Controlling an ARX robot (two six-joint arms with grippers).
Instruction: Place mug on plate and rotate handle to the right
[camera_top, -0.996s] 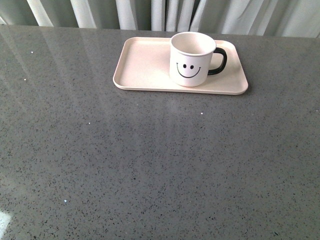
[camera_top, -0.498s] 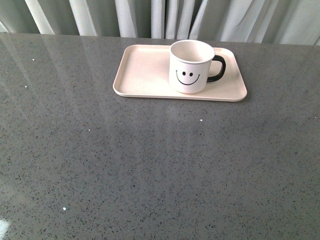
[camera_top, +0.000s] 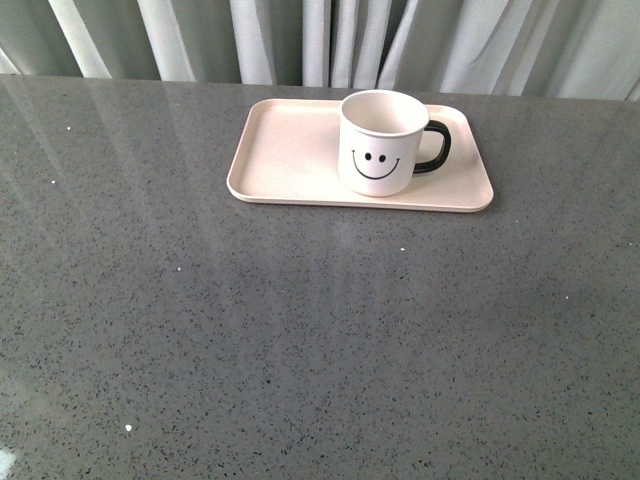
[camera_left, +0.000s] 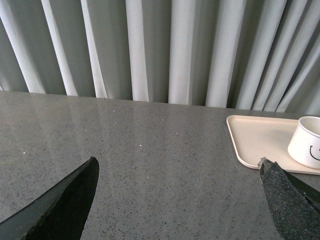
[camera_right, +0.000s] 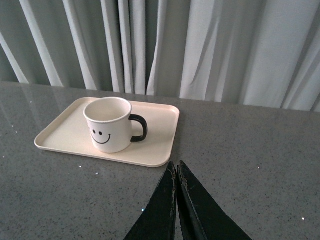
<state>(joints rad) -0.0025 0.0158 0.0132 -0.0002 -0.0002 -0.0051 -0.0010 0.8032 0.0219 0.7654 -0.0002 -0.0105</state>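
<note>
Left gripper (camera_left: 177, 200): fingers spread wide, nothing between them. It hangs over bare table at about 7 o'clock from the plate, well apart from it.
Table (camera_top: 300, 330): grey speckled stone top, with pale curtains (camera_top: 300, 40) behind its far edge.
Plate (camera_top: 285, 150): pale pink, flat on the table at 12 o'clock in the front view, near the far edge.
Mug (camera_top: 380, 145): upright on the plate, right of its centre and inside the rim, smiley face toward the robot.
Handle (camera_top: 436, 146): at 3 o'clock on the mug, pointing to the robot's right.
Right gripper (camera_right: 177, 172): fingers pressed together, holding nothing. It sits well short of the plate's near right corner, apart from the rim.
Change: across the last second the plate and mug slid lower in the front view and more curtain appeared above the table. Mug position on the plate and handle direction are the same throughout, so the shift is judged to be the camera's, not the objects'.
Task status: both conditions appear met, mug on plate and handle to the right. No arm is in contact with either. No correction looks necessary.
</note>
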